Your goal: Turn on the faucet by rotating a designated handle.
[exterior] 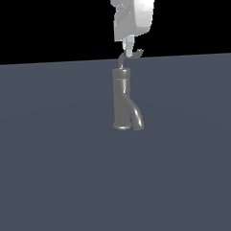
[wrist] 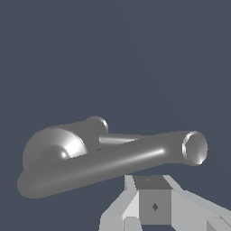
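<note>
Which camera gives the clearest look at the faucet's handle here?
The wrist view. In the exterior view the thin handle shows above the faucet, its upturned tip toward that view's right, with the gripper at it. In the wrist view it shows large and close, as the long thick bar across the front.

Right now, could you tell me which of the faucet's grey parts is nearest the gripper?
The handle, the thin bent rod atop the faucet, right at the gripper.

The glossy white, rounded plastic arm casing [exterior: 133,13] narrows to a pale grey, blocky, angular tool [exterior: 129,53] with slim flat fingers [exterior: 129,45].
</note>
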`<action>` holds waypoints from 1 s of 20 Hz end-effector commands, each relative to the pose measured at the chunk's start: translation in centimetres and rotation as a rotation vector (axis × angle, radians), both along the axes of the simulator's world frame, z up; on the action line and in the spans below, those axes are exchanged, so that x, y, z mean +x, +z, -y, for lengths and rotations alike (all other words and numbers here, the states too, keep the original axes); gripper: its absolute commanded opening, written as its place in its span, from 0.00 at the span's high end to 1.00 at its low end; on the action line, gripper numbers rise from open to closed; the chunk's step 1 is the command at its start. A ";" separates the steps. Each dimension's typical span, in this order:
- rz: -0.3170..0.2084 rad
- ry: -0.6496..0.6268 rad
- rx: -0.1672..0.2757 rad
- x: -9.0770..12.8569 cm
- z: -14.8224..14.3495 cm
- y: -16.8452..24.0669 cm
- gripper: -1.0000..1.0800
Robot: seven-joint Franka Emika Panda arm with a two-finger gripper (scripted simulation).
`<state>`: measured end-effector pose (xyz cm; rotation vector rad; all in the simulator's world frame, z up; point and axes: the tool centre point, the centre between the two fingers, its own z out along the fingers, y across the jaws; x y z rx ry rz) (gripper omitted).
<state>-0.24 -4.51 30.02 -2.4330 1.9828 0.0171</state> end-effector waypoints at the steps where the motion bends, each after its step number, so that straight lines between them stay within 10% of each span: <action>1: 0.006 -0.022 -0.004 0.7 1.8 0.0 1.00; 20: 0.006 -0.050 -0.008 4.3 6.8 0.0 1.00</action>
